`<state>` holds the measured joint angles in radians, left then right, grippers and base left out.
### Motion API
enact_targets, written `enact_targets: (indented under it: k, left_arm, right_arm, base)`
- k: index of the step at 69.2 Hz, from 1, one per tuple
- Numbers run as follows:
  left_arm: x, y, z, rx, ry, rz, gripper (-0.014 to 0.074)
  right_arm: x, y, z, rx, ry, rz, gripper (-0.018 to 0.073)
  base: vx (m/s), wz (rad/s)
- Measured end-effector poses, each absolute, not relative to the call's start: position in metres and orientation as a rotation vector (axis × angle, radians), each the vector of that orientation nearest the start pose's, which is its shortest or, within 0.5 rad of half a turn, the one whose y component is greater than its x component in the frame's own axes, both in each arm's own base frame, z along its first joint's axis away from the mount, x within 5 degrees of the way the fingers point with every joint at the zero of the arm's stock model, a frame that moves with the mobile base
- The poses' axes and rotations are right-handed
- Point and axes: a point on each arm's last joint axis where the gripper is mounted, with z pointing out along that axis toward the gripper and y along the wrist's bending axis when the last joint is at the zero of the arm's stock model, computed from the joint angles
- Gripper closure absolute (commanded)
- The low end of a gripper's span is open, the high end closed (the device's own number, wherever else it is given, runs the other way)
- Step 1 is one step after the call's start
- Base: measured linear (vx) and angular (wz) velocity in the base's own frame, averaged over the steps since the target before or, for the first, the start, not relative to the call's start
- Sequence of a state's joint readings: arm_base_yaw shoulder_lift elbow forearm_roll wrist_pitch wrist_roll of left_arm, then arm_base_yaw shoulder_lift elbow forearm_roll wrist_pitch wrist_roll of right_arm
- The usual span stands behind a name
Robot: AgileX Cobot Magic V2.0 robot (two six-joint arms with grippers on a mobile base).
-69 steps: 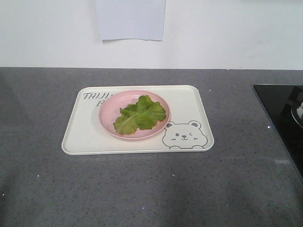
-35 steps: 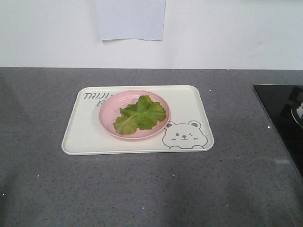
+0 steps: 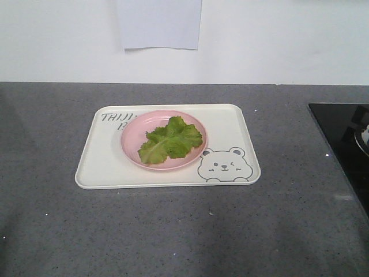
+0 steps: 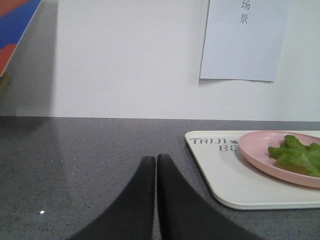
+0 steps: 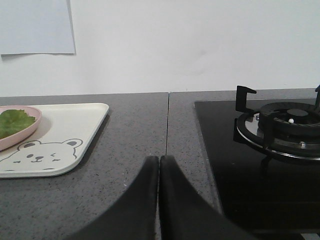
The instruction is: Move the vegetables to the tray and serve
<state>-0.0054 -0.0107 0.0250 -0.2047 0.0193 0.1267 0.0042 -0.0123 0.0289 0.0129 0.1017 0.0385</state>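
Table [image 3: 52, 231] first: grey speckled stone, carrying everything, with a black gas hob [image 5: 260, 165] off to your right. Tray [image 3: 230, 124] sits mid-table, cream, bear face at its near right corner, "TAIJI" lettering partly hidden under the plate. It looks rigid with a low raised rim. Judgement: light but wide, so it will tip if lifted from one side; take the two short edges, one claw each, and keep it level.

Pink plate [image 3: 135, 130] rests on the tray, left of the bear. It looks like smooth plastic, probably slippery on the tray surface, so expect it to slide if you tilt.

Lettuce [image 3: 171, 139] lies in the plate, slightly right of its centre, well inside the rim. Soft, light, crinkly; it bruises and tears easily. If you must move it, pinch low at the paler ribs, not the frilly edges.

Left claw [image 4: 156, 165]: fingers pressed together, nothing between them, just left of the tray. Right claw [image 5: 159, 165]: fingers also together, empty, between tray and hob. Neither touches anything.
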Motion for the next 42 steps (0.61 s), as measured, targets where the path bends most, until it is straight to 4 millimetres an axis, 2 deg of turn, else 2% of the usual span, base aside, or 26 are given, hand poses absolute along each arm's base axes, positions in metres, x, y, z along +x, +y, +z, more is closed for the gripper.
enact_targets:
  k: [42]
  left_arm:
    - [0.0566, -0.0007, 0.2036, -0.052, 1.516, -0.070, 0.0603]
  right_arm:
    - [0.0567, 0.0004, 0.1948, 0.037, 1.603, 0.044, 0.0564]
  base:
    - [0.00, 0.00]
